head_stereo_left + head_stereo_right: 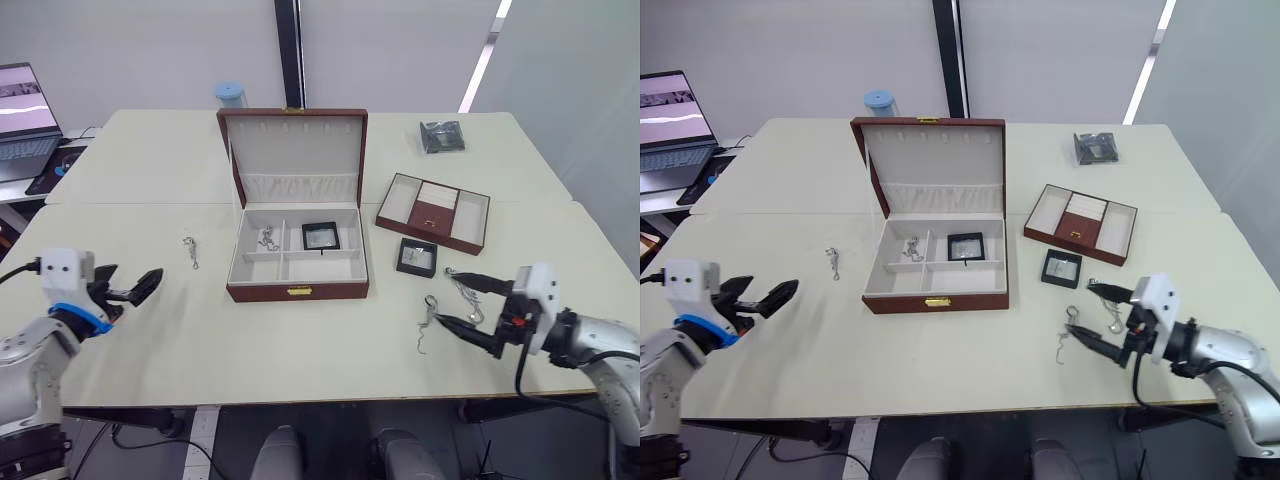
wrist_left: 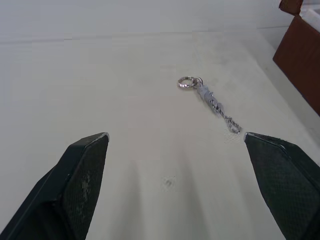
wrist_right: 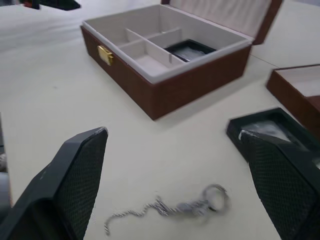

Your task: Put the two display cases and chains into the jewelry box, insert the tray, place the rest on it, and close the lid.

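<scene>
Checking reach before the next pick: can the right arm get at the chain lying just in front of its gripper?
Probably yes. The right gripper is open, and the chain lies loose on bare table between its fingers, with nothing on it. The display case beside it sits clear of the chain.

no text, label, brand, number or sign can be read.

Bright, even indoor light

Shadows lay soft under the jewelry box (image 1: 297, 265); no glare; the wrist views were blurred at their near edges.
</scene>
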Robot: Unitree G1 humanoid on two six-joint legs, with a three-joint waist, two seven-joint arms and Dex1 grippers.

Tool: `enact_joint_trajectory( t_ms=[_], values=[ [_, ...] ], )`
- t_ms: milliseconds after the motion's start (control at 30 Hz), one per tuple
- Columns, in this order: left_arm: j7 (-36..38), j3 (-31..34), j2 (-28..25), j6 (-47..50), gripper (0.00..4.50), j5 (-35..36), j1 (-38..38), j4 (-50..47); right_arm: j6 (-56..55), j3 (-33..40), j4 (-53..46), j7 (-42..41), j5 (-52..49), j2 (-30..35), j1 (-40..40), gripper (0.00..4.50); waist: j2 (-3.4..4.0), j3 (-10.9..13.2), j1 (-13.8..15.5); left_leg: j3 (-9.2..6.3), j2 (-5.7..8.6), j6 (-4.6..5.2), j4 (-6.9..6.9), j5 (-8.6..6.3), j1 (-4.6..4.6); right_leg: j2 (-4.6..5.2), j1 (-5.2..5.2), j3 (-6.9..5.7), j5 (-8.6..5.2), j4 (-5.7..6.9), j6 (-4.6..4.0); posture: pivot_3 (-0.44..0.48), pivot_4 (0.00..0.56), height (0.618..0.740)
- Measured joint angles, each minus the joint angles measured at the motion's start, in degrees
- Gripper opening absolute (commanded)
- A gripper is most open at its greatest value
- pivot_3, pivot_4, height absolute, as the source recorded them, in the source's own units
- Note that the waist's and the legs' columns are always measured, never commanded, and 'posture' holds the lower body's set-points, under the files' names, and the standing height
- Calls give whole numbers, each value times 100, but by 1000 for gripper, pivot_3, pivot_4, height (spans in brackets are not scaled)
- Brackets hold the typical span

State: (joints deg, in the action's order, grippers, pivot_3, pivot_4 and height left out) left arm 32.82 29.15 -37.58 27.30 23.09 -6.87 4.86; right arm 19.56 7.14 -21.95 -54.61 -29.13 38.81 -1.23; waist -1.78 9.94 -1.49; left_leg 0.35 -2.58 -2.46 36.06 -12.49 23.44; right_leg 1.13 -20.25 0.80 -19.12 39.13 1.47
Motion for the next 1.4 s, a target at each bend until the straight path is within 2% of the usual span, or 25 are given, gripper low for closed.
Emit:
enact_joint_trajectory(
  t_ms=[167,400,500,700,900,1400],
  values=[
    [-802,-577,812,-88,4487,-292,-304,-229,8,-768,-209,273,237,-404,274,4500,-8,-4,9,-2,1,-1,3,1,0,-2,1,-1,2,2,2,0,150,740],
    [-2161,-796,1498,-301,4487,-874,-1032,-202,108,-1032,-218,597,357,-586,655,4500,-10,-6,31,-2,5,-1,4,1,0,-2,2,0,2,4,2,0,150,740],
    [-2528,-984,1758,-300,4487,-1027,-1150,-12,130,-1100,-238,653,372,-636,699,4500,-11,-7,30,-2,4,-1,5,1,0,-3,1,1,2,4,3,0,150,740],
    [-3406,-819,2108,-398,4487,-1145,-1616,818,227,-1205,-243,800,376,-736,766,4500,-12,-7,38,-5,3,-1,7,1,0,-6,1,-3,3,10,3,0,150,740],
    [-3479,-804,2091,-648,4487,-1146,-1865,1307,257,-1251,-283,851,372,-742,813,4500,-12,-7,52,-4,4,-3,8,2,-1,-5,1,-3,3,10,3,0,150,740],
    [-3429,-812,1983,-592,4487,-1147,-1997,1607,477,-1274,-439,926,314,-754,813,4500,-8,-10,46,11,4,-4,8,3,-30,-6,11,10,2,34,3,0,150,740]
  ],
)
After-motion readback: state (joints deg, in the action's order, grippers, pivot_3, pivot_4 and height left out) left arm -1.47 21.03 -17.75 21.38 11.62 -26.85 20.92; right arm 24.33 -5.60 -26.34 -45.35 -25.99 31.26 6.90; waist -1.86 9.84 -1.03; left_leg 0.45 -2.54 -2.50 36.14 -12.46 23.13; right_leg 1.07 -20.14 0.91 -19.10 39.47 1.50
